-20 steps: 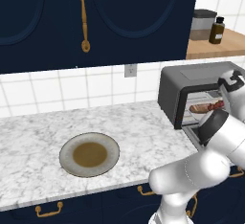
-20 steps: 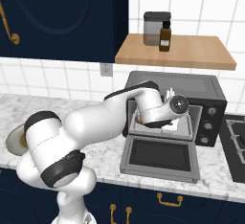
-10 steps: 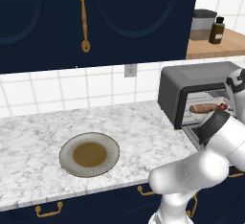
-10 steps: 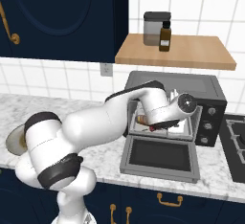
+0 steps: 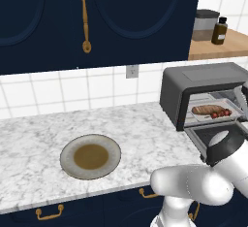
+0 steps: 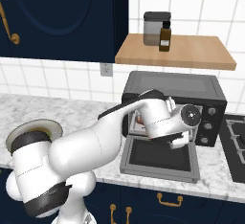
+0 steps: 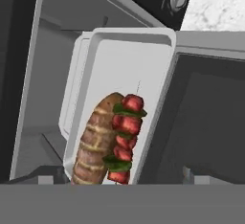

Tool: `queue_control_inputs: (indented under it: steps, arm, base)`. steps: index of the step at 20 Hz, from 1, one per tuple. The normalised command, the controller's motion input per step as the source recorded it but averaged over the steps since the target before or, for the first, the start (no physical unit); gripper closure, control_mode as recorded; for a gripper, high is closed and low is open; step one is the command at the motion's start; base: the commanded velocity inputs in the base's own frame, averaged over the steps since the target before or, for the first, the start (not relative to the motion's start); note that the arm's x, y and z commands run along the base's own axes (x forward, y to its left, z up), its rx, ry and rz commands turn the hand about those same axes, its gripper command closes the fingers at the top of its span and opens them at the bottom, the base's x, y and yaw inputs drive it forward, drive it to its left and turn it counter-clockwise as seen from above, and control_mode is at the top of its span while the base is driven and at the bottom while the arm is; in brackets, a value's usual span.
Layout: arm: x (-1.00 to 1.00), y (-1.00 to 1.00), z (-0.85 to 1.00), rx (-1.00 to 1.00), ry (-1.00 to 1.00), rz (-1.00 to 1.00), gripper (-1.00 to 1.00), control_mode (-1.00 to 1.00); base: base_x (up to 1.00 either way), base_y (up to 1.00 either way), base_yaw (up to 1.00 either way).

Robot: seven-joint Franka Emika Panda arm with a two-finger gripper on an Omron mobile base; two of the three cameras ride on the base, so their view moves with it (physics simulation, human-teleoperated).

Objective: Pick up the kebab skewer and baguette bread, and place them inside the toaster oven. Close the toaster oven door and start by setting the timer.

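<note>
The toaster oven [image 5: 203, 83] [image 6: 172, 86] stands on the counter with its door [image 6: 160, 158] [image 5: 213, 136] dropped flat. On the pale tray [image 7: 129, 55] inside, the golden baguette bread [image 7: 93, 141] [image 5: 206, 109] and the kebab skewer [image 7: 125, 132] [image 5: 220, 114] lie side by side, touching. My gripper [image 6: 176, 141] [image 7: 119, 177] hovers over the lowered door just outside the oven mouth. Its tips sit far apart at the bottom of the hand view, open, with nothing in them.
A brown plate [image 5: 90, 156] rests on the marble counter to the left. The oven's knobs [image 6: 208, 117] are on its right front panel. A wooden shelf [image 6: 191, 55] above carries a canister and a bottle. A stove top [image 6: 234, 141] adjoins on the right.
My hand has drawn back out of the oven toward the door's right side. The jaws have widened, and the skewer stays on the tray beside the bread.
</note>
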Motion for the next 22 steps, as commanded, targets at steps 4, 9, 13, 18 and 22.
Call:
queue_control_inputs:
  steps: [4, 9, 13, 18, 22]
  arm:
    - [-0.07, 0.64, 0.01, -0.25, -0.24, 0.21, -1.00, -1.00]
    - [-0.29, 0.43, 0.00, -0.33, -0.38, 0.35, -1.00, -1.00]
    - [-0.12, 0.34, 0.00, -0.37, -0.34, 0.17, -1.00, -1.00]
    - [0.00, 0.07, -0.05, -0.36, -0.17, 0.12, -1.00, -1.00]
    - [0.00, -0.02, -0.04, -0.36, -0.04, 0.12, -1.00, -1.00]
  base:
    - [0.00, 0.00, 0.00]
    - [0.00, 0.00, 0.00]
    - [0.00, 0.00, 0.00]
    - [0.00, 0.00, 0.00]
    - [0.00, 0.00, 0.00]
